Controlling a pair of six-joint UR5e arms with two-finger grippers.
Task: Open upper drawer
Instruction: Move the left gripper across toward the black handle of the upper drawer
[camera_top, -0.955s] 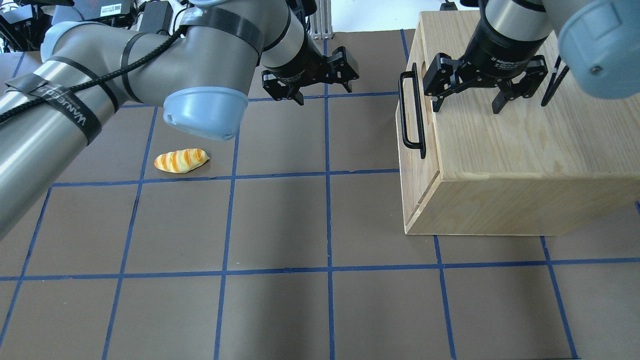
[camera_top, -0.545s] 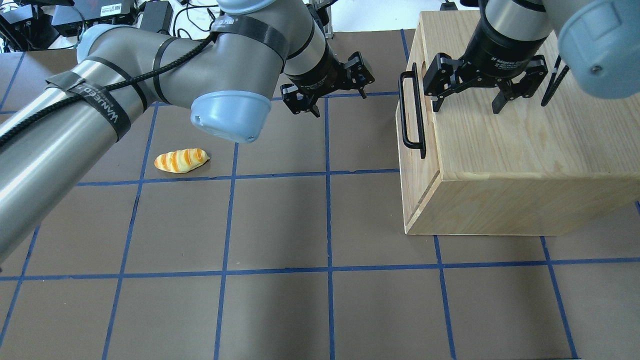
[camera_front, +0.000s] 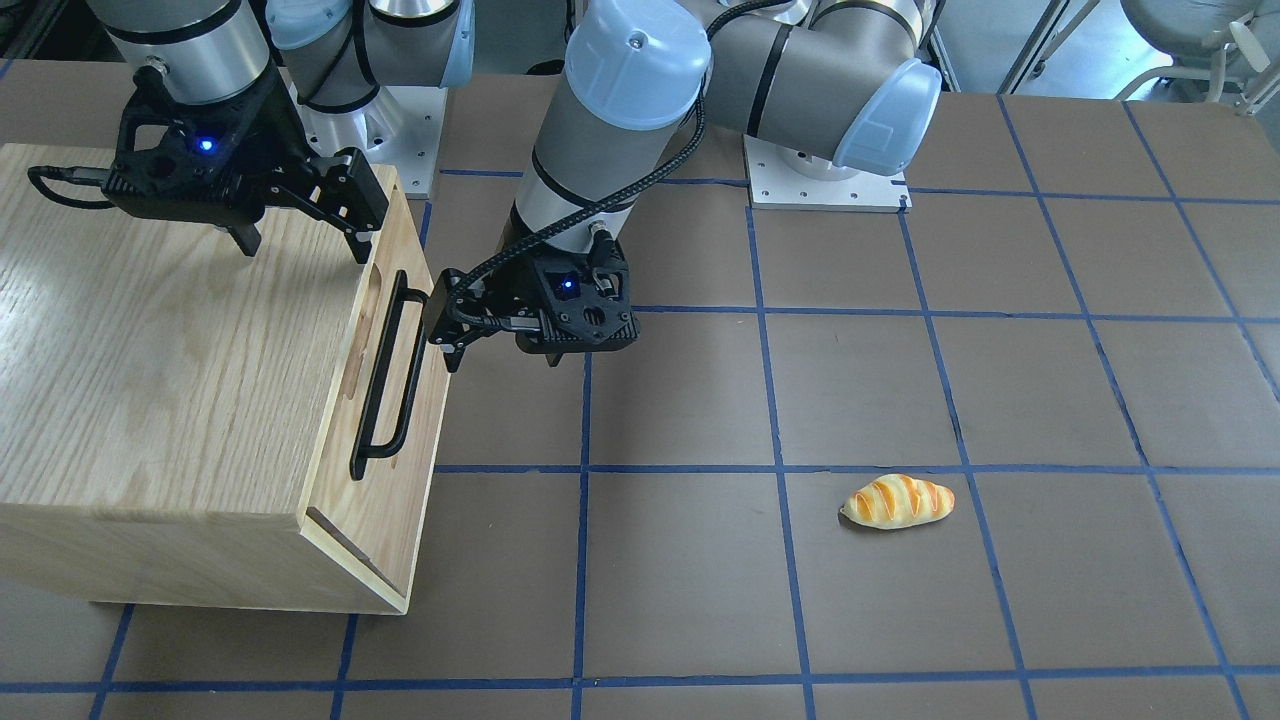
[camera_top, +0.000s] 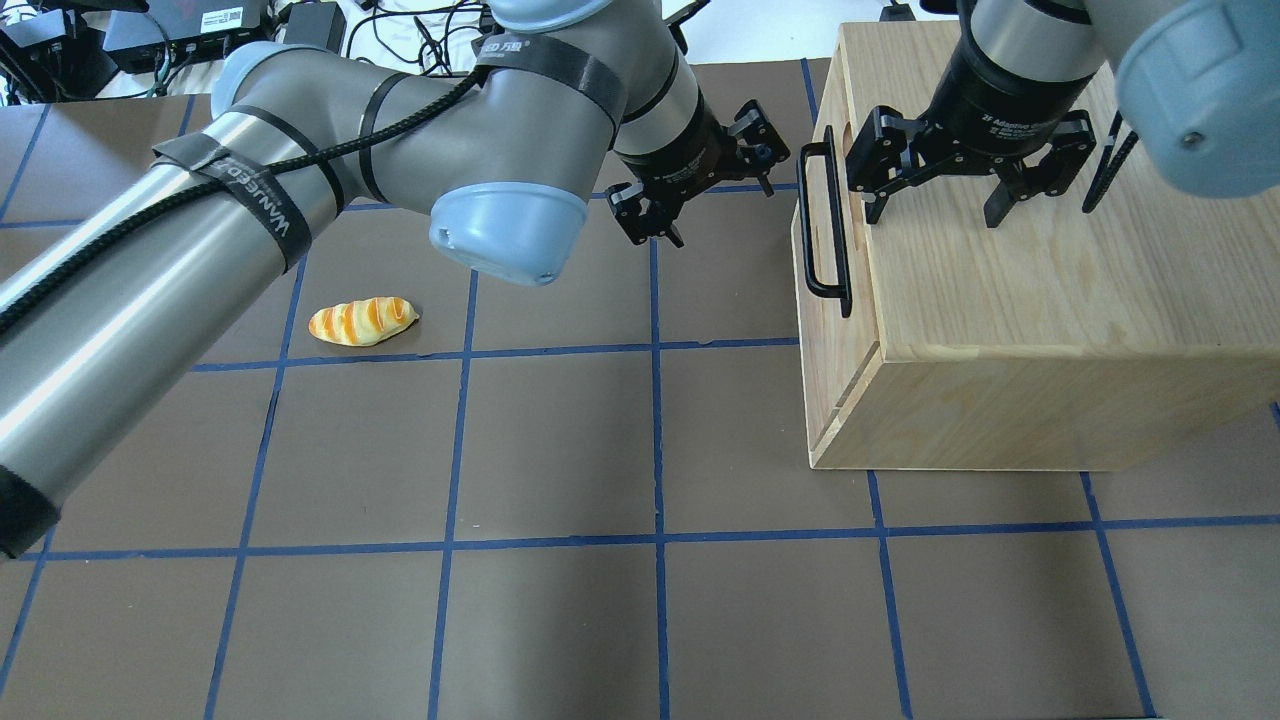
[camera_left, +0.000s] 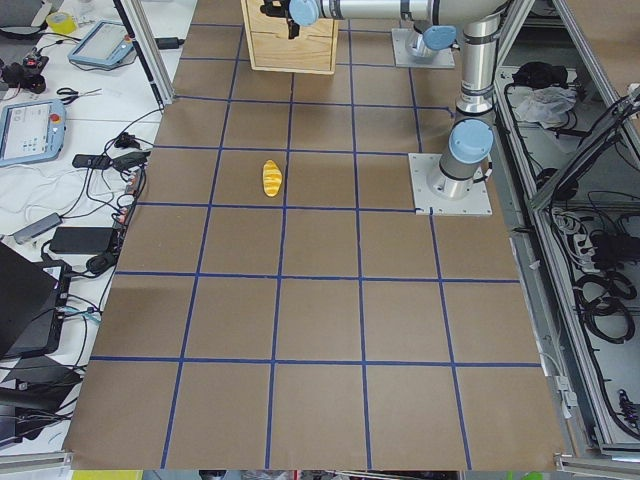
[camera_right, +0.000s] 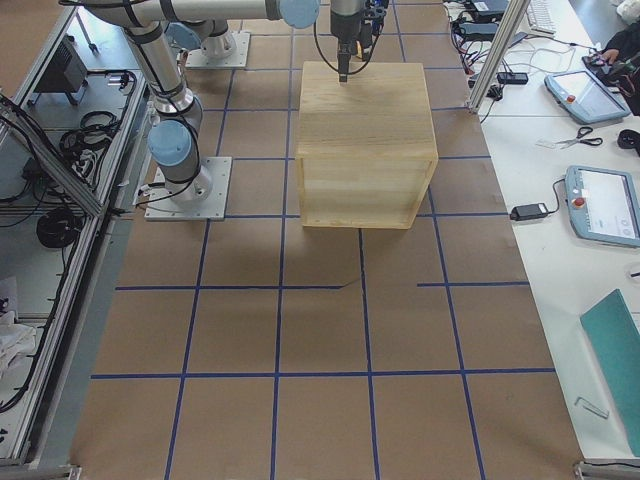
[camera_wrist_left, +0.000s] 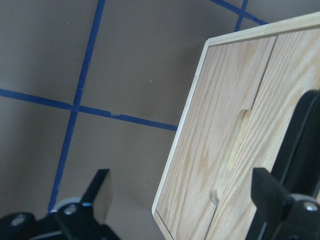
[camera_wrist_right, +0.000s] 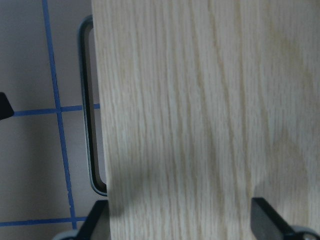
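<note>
The upper drawer (camera_front: 391, 380) sits shut in the top of the wooden cabinet (camera_top: 1040, 300). Its pale front carries a long black bar handle (camera_top: 806, 220) and a slot cut-out (camera_wrist_left: 231, 152). My left gripper (camera_top: 722, 215) is open and empty, high over the table, a short way from the far end of the handle (camera_front: 378, 400). It also shows in the front-facing view (camera_front: 500, 358). Its fingertips (camera_wrist_left: 98, 190) frame the drawer front in the left wrist view. My right gripper (camera_top: 935, 213) is open and empty, just above the cabinet top, behind the handle (camera_wrist_right: 88, 130).
A toy bread roll (camera_top: 362, 321) lies on the brown mat with blue grid lines, well left of the cabinet; it also shows in the front-facing view (camera_front: 897, 501). Cables and electronics (camera_top: 150, 30) lie beyond the table's far left edge.
My left arm has swung right, bringing its open gripper closer to the drawer handle. The right gripper, the cabinet and the bread roll have not moved.
</note>
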